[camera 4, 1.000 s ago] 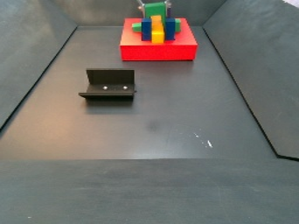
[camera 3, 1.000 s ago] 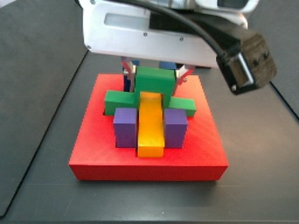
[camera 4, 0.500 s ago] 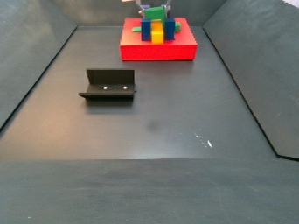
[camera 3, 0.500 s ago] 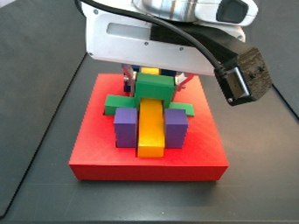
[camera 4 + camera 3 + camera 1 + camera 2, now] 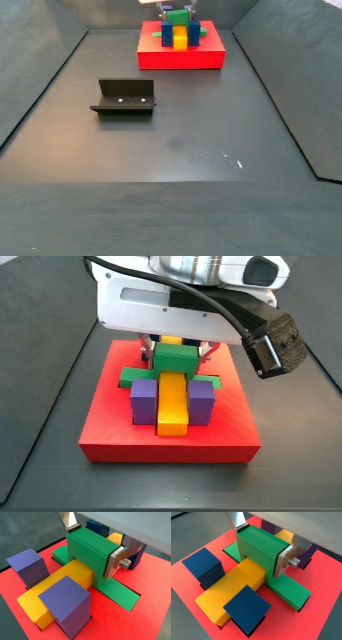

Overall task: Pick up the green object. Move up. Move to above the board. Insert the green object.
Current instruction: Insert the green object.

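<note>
Nearest us, in a side view, the fixture stands alone on the dark table, toward its left edge. Well beyond it, the board sits at the far edge. On it the yellow bar runs between two purple cubes, and a blue cube shows in a wrist view. The green object straddles the bar, one low wing down in the recess, the other still standing proud of it. The gripper hangs over the board, silver fingers pinching the raised green centre from both sides
</note>
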Controlling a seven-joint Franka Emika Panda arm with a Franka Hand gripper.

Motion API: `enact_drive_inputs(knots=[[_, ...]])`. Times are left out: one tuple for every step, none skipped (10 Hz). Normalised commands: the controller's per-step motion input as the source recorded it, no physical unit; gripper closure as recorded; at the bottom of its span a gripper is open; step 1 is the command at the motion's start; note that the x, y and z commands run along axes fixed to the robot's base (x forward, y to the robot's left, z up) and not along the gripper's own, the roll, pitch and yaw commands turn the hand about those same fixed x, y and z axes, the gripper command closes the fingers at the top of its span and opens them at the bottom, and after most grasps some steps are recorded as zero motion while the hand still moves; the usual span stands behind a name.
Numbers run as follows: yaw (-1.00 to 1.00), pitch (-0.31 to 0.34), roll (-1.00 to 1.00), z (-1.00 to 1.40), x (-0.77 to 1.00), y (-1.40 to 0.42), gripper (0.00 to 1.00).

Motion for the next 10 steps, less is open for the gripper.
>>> enact_drive_inputs(knots=[[0.07,-0.500,-0.18,-0.16,-0.08,0.00,1.00],[0.00,-0.500,-0.24,-0.07,-0.12,0.00,1.00],[0.00,-0.500,-0.24,-0.07,-0.11,0.00,1.00],[0.00,-0.210,-0.08,-0.11,0.00,0.00,1.00],[0.00,-0.164,0.04,-0.22,0.00,-0.03,1.00],[0.10,-0.257,0.05,-0.31,0.00,-0.10,1.00],[0.08,-0.223,0.03,-0.28,0.00,-0.11,1.00],[0.01,-0.017,0.00,-0.03,0.00,-0.01,1.00],[0.00,-0.021,0.00,-0.02,0.00,0.00,1.00],[0.00,0.000,0.00,0.00,0.00,0.00,1.00]])
